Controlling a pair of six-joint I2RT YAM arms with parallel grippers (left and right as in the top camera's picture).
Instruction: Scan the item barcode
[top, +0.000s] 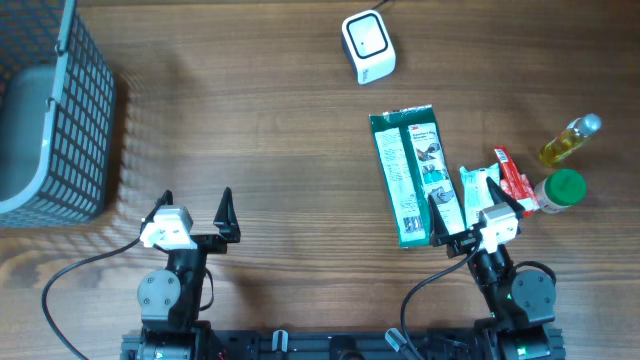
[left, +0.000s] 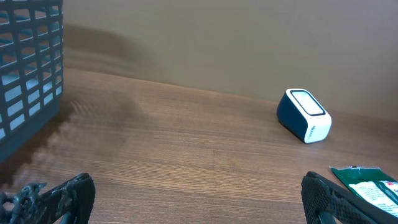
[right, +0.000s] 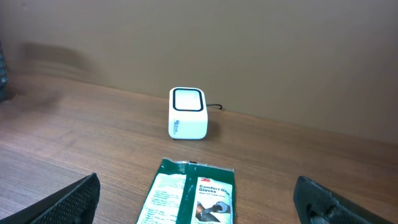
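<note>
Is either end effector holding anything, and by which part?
Nothing is held. The left end effector and right end effector both stand open and empty; the green glove packet lies on the table.

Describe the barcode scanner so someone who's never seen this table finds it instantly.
On the wooden table, look to the far edge, right of centre, away from the grey basket at left. Beyond the long green glove packet sits the scanner: a small rounded white box with a dark-framed window, standing alone, unlike the flat packet.
</note>
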